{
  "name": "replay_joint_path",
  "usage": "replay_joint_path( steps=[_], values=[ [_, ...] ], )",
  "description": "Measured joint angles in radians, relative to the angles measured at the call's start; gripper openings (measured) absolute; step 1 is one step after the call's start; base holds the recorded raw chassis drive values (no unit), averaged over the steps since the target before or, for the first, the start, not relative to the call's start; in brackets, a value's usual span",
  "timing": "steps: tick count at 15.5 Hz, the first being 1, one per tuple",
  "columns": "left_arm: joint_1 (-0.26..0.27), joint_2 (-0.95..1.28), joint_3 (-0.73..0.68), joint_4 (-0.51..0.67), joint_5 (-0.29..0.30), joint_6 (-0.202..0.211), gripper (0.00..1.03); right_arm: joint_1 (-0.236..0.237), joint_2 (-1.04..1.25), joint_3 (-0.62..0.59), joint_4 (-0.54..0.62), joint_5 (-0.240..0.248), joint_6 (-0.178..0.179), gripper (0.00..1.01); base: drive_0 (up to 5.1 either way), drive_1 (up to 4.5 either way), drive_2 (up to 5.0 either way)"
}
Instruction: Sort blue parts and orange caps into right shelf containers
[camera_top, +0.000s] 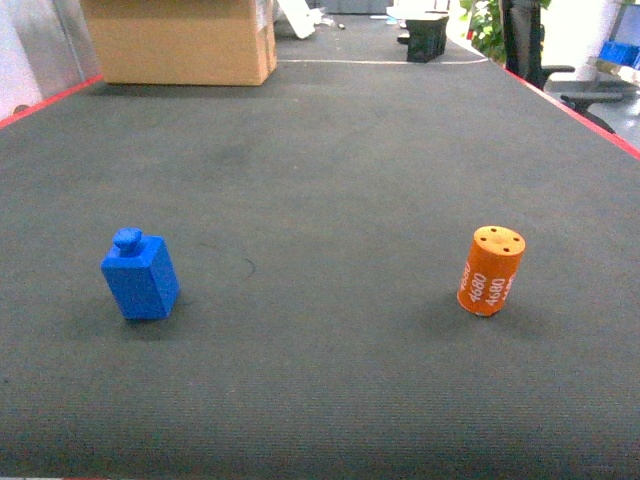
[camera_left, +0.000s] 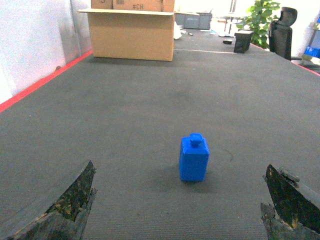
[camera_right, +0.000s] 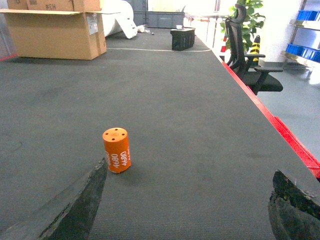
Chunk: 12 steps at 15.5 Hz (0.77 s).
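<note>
A blue part (camera_top: 140, 275), a small block with a knob on top, stands on the dark mat at the left. An orange cap (camera_top: 490, 270) marked 4680 stands at the right. Neither gripper shows in the head view. In the left wrist view my left gripper (camera_left: 178, 192) is open and empty, and the blue part (camera_left: 194, 157) stands a little ahead, between the finger lines. My right gripper (camera_right: 189, 192) is open and empty; the orange cap (camera_right: 116, 150) stands just ahead of its left finger (camera_right: 75, 207). Blue shelf containers (camera_right: 306, 52) show partly at the far right edge.
A brown cardboard box (camera_top: 180, 40) stands at the back left of the mat, and a black bin (camera_top: 428, 38) at the back right. Red edging (camera_right: 295, 145) marks the table's right side, with an office chair (camera_right: 247, 55) beyond it.
</note>
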Motion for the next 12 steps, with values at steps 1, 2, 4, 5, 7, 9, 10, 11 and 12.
replay_joint_path(
  steps=[1, 2, 4, 5, 7, 9, 10, 11, 12],
  values=[
    [0.000, 0.000, 0.000, 0.000, 0.000, 0.000, 0.98, 0.000, 0.000, 0.000, 0.000, 0.000, 0.000, 0.98, 0.0, 0.00, 0.0],
    [0.000, 0.000, 0.000, 0.000, 0.000, 0.000, 0.98, 0.000, 0.000, 0.000, 0.000, 0.000, 0.000, 0.98, 0.0, 0.00, 0.0],
    [0.000, 0.000, 0.000, 0.000, 0.000, 0.000, 0.98, 0.000, 0.000, 0.000, 0.000, 0.000, 0.000, 0.98, 0.0, 0.00, 0.0],
    [0.000, 0.000, 0.000, 0.000, 0.000, 0.000, 0.98, 0.000, 0.000, 0.000, 0.000, 0.000, 0.000, 0.98, 0.0, 0.00, 0.0],
    [0.000, 0.000, 0.000, 0.000, 0.000, 0.000, 0.98, 0.000, 0.000, 0.000, 0.000, 0.000, 0.000, 0.98, 0.0, 0.00, 0.0],
    [0.000, 0.000, 0.000, 0.000, 0.000, 0.000, 0.98, 0.000, 0.000, 0.000, 0.000, 0.000, 0.000, 0.98, 0.0, 0.00, 0.0],
    [0.000, 0.000, 0.000, 0.000, 0.000, 0.000, 0.98, 0.000, 0.000, 0.000, 0.000, 0.000, 0.000, 0.98, 0.0, 0.00, 0.0],
    [0.000, 0.000, 0.000, 0.000, 0.000, 0.000, 0.98, 0.000, 0.000, 0.000, 0.000, 0.000, 0.000, 0.98, 0.0, 0.00, 0.0],
    [0.000, 0.000, 0.000, 0.000, 0.000, 0.000, 0.98, 0.000, 0.000, 0.000, 0.000, 0.000, 0.000, 0.98, 0.0, 0.00, 0.0]
  ],
)
